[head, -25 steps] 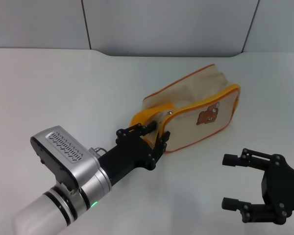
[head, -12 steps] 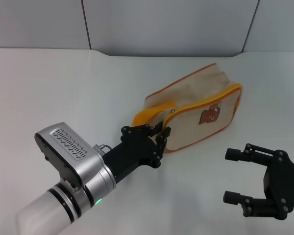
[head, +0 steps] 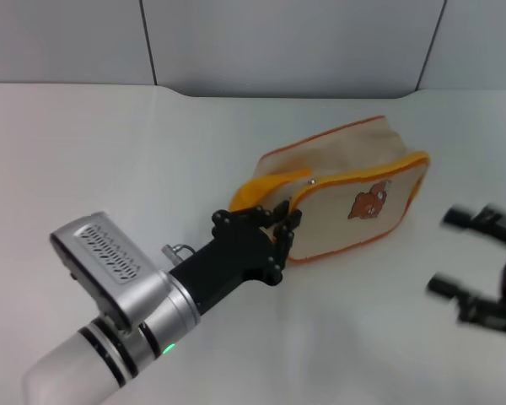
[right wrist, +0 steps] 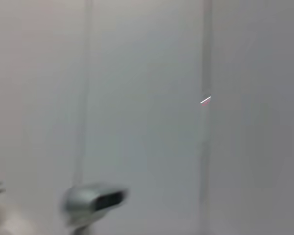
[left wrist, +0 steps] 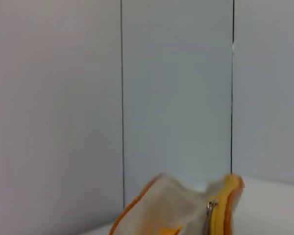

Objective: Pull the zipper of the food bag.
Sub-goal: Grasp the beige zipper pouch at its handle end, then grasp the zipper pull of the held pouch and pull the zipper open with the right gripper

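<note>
One pincer works, the left pincer (head: 280,221) pressed against the near-left end of the food bag (head: 354,194) mid-bench with fingers seemingly together, the right pincer (head: 481,266) spread apart nearby; unanchored, the bag could slide while the zipper (head: 314,180) stays put.

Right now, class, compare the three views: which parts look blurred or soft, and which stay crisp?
Head view: the right hand is smeared by motion blur, while the food bag and the left hand at its near end stay crisp. Right wrist view: soft all over, with a blurred silver arm housing low in frame. Left wrist view: the bag and its zipper look only slightly soft.
</note>
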Robot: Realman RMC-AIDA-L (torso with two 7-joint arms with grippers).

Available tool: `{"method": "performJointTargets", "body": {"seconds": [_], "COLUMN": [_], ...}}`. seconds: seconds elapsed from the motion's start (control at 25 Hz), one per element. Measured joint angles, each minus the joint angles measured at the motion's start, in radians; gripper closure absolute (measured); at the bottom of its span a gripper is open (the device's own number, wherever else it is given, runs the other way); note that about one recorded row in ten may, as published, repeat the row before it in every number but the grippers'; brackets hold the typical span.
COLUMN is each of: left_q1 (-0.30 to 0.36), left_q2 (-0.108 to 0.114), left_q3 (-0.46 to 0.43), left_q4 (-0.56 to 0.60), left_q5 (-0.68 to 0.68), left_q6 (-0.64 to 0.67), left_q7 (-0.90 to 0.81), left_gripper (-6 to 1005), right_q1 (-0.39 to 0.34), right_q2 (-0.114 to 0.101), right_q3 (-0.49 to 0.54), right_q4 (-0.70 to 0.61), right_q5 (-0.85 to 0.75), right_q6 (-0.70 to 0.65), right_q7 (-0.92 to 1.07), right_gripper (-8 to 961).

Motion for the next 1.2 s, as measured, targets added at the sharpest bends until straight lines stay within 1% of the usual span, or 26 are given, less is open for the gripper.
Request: {"method": "performJointTargets", "body": {"seconds": [0.08, 0.16, 0.28, 0.32, 0.48, 0.52, 0.56, 0.6, 0.68, 0.76, 0.84, 0.88, 0.92, 1.04, 1.2], "left_q1": [0.000, -0.003, -0.003, -0.003, -0.003, -0.005, -0.006, -0.007, -0.009, -0.015, -0.020, -0.022, -0.024, -0.025, -0.025], "left_q2": [0.001, 0.003, 0.007, 0.009, 0.010, 0.011, 0.014, 0.015, 0.018, 0.020, 0.020, 0.020, 0.020, 0.023, 0.028], "left_q3": [-0.004, -0.007, -0.011, -0.017, -0.059, -0.069, -0.082, -0.086, -0.117, -0.150, -0.170, -0.176, -0.178, -0.177, -0.175], "left_q4": [0.013, 0.023, 0.029, 0.035, 0.080, 0.091, 0.105, 0.111, 0.149, 0.185, 0.208, 0.217, 0.225, 0.235, 0.236], "left_q5": [0.000, 0.000, 0.010, 0.017, 0.064, 0.077, 0.097, 0.104, 0.149, 0.179, 0.189, 0.192, 0.192, 0.192, 0.193], "left_q6": [0.026, 0.045, 0.098, 0.126, 0.229, 0.252, 0.286, 0.300, 0.380, 0.431, 0.448, 0.452, 0.453, 0.461, 0.470], "left_q7": [-0.002, -0.003, 0.003, 0.003, 0.003, 0.003, 0.005, 0.006, 0.008, 0.007, 0.004, 0.001, 0.000, 0.004, 0.004], "left_gripper": [888, 888, 887, 887, 887, 887, 887, 887, 888, 891, 893, 893, 893, 893, 894], "right_q1": [-0.019, -0.037, -0.052, -0.054, -0.045, -0.030, -0.030, -0.021, 0.005, 0.036, 0.070, 0.101, 0.101, 0.148, 0.211], "right_q2": [0.006, 0.019, 0.039, 0.042, 0.043, 0.045, 0.045, 0.046, 0.046, 0.046, 0.047, 0.048, 0.048, 0.049, 0.049], "right_q3": [0.061, 0.132, 0.225, 0.250, 0.307, 0.321, 0.321, 0.326, 0.333, 0.333, 0.333, 0.337, 0.337, 0.328, 0.299], "right_q4": [0.002, 0.008, 0.037, 0.061, 0.184, 0.241, 0.241, 0.271, 0.331, 0.381, 0.424, 0.454, 0.454, 0.465, 0.460], "right_q5": [0.041, 0.097, 0.178, 0.198, 0.233, 0.234, 0.234, 0.234, 0.235, 0.235, 0.235, 0.236, 0.236, 0.228, 0.213], "right_q6": [0.001, 0.028, 0.098, 0.127, 0.212, 0.239, 0.239, 0.250, 0.279, 0.316, 0.344, 0.354, 0.354, 0.371, 0.464], "right_q7": [-0.005, -0.011, -0.037, -0.062, -0.239, -0.343, -0.343, -0.394, -0.477, -0.561, -0.649, -0.714, -0.714, -0.743, -0.756], "right_gripper": [142, 143, 143, 143, 143, 143, 143, 143, 142, 142, 142, 142, 142, 142, 142]}}
